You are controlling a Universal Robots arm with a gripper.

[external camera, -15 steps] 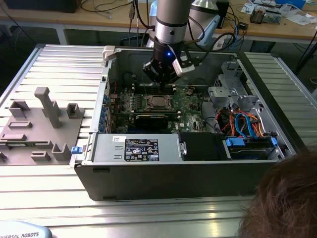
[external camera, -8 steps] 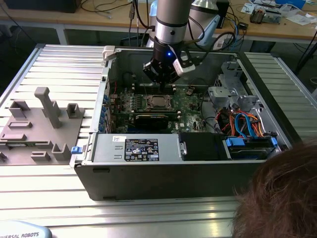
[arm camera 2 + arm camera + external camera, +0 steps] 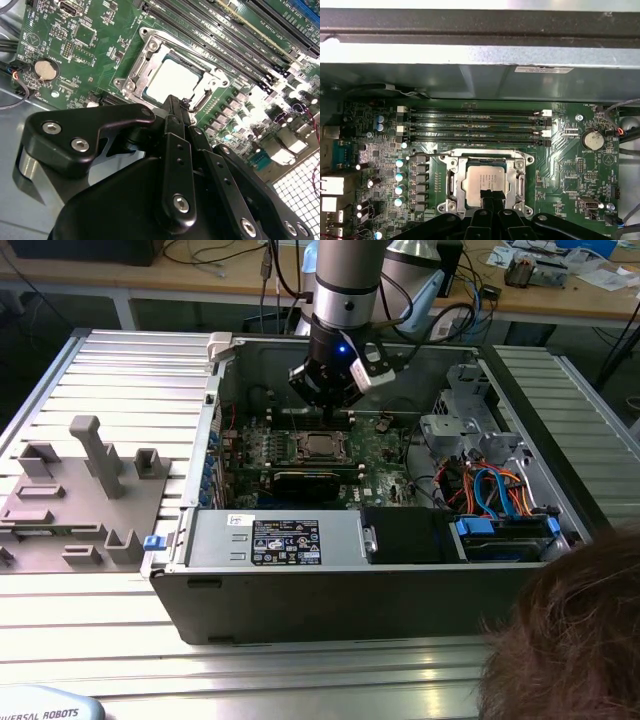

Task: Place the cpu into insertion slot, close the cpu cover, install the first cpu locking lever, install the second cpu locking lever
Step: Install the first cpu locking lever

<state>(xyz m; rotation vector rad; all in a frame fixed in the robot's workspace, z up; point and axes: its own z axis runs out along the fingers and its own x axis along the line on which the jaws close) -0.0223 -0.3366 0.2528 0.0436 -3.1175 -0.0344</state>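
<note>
The cpu (image 3: 482,181) lies flat in the socket on the green motherboard (image 3: 570,170), its silver top showing through the window of the cpu cover (image 3: 451,176). The cover lies down over the socket. In the second wrist view the cpu (image 3: 172,80) and the cover (image 3: 136,67) sit just beyond my fingertips. My black gripper (image 3: 489,194) hangs close over the socket's near edge with its fingers together and nothing visible between them. In the exterior view the gripper (image 3: 330,405) is inside the open computer case, just above the cpu (image 3: 320,445).
Memory slots (image 3: 475,125) run beside the socket, with the case wall (image 3: 480,55) behind them. A row of capacitors (image 3: 399,175) stands on one side, a coin battery (image 3: 593,140) on the other. Drive cage and cables (image 3: 490,490) fill the case's right. A person's head (image 3: 570,640) is at the front right.
</note>
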